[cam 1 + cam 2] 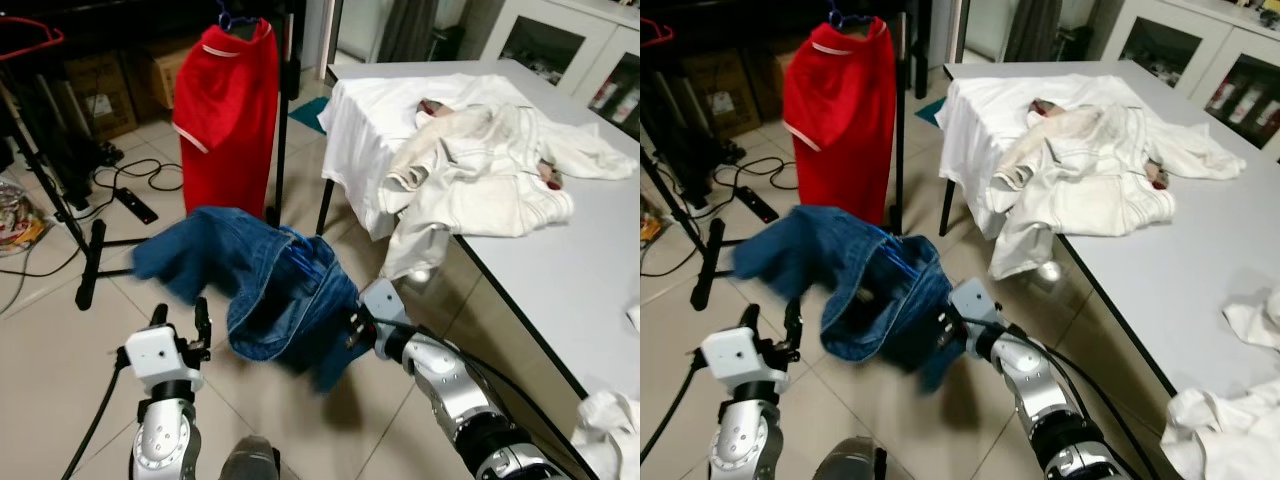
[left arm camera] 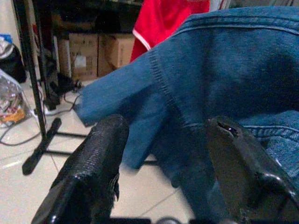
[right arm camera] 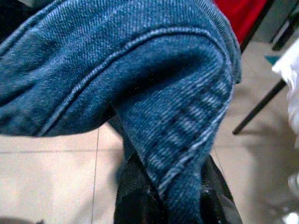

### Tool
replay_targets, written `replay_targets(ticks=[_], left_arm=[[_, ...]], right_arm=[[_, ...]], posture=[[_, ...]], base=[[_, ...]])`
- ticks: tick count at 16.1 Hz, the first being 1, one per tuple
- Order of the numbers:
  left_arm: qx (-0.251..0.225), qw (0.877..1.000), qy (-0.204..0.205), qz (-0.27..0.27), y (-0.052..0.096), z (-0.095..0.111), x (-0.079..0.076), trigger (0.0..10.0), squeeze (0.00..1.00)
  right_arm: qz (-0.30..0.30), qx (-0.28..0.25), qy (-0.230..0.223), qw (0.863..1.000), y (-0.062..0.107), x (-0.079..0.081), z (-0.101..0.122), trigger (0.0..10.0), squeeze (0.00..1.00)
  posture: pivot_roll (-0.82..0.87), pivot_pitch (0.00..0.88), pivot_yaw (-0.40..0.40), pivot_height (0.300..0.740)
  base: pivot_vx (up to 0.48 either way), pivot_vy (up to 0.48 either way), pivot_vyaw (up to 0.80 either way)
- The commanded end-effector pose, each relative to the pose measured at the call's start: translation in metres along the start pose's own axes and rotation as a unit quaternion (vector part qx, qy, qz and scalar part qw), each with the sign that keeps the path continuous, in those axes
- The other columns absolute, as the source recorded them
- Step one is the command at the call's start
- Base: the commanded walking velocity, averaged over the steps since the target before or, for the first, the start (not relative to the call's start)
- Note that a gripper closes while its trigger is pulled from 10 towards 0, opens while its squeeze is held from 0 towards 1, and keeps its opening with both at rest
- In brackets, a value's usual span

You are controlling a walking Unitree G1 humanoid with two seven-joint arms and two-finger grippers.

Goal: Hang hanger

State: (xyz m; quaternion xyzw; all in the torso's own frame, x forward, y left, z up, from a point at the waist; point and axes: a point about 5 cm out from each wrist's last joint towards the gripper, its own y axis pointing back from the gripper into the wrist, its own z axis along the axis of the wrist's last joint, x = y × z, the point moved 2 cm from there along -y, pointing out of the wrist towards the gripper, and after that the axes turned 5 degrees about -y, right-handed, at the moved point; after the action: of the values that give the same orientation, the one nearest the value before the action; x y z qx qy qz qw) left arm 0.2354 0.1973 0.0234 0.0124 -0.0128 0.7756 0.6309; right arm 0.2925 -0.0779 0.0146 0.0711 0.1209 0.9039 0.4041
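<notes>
We find the right gripper pinching a fold of the denim jacket, its fingers pressed onto the cloth; the right wrist view confirms the pinch. A blue hanger shows inside the jacket's collar opening. The left gripper stands spread and empty, just beside the jacket's lower edge, one sleeve trailing out to the robot's left. The clothes rack, already carrying a red shirt, lies ahead and above the held jacket. We judge the right arm must carry the load forward and upward to reach it.
</notes>
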Motion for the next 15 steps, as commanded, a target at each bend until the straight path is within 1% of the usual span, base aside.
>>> replay_targets(ticks=[1,3,5,7,9,12,14,15], left_arm=[[0.014,1.000,-0.005,-0.002,-0.002,-0.004,-0.005,10.0,0.00],[0.027,1.000,-0.005,0.009,-0.001,-0.009,-0.004,10.0,0.00],[0.028,0.999,-0.003,0.017,0.000,-0.010,-0.002,10.0,0.00],[0.020,1.000,-0.002,0.015,0.000,-0.008,-0.005,10.0,0.00],[0.015,1.000,-0.002,0.016,-0.001,-0.007,-0.006,10.0,0.00],[0.011,1.000,-0.008,0.022,0.000,-0.007,-0.002,10.0,0.00],[0.009,0.999,-0.010,0.031,0.001,-0.006,0.001,10.0,0.00],[0.008,0.999,-0.010,0.032,0.002,-0.006,0.001,10.0,0.00]], right_arm=[[-0.018,-0.011,0.007,1.000,0.007,-0.011,0.000,10.0,0.00],[-0.018,-0.012,0.007,1.000,0.009,-0.012,0.000,10.0,0.00],[-0.010,-0.016,0.009,1.000,0.007,-0.008,0.001,10.0,0.00],[0.005,-0.021,0.016,1.000,0.007,-0.004,0.002,10.0,0.00],[0.002,-0.012,0.022,1.000,0.009,-0.007,-0.002,10.0,0.00],[0.011,-0.012,0.021,1.000,0.008,-0.005,-0.002,10.0,0.00],[0.027,-0.012,0.026,0.999,0.005,0.000,0.000,10.0,0.00],[0.029,-0.013,0.027,0.999,0.004,0.000,0.001,10.0,0.00]], posture=[[0.23,0.018,-0.109,0.710],[0.22,0.018,-0.129,0.710],[0.22,0.031,-0.140,0.710],[0.23,0.036,-0.137,0.710],[0.23,0.038,-0.139,0.710],[0.25,0.037,-0.151,0.710],[0.26,0.037,-0.157,0.710],[0.26,0.036,-0.157,0.710]], base=[[0.000,0.000,0.00],[0.000,0.000,0.00],[0.000,0.000,0.00],[0.339,0.000,0.00],[0.381,0.000,0.00],[0.391,0.000,0.00],[0.412,0.000,0.00],[0.424,0.000,0.00]])
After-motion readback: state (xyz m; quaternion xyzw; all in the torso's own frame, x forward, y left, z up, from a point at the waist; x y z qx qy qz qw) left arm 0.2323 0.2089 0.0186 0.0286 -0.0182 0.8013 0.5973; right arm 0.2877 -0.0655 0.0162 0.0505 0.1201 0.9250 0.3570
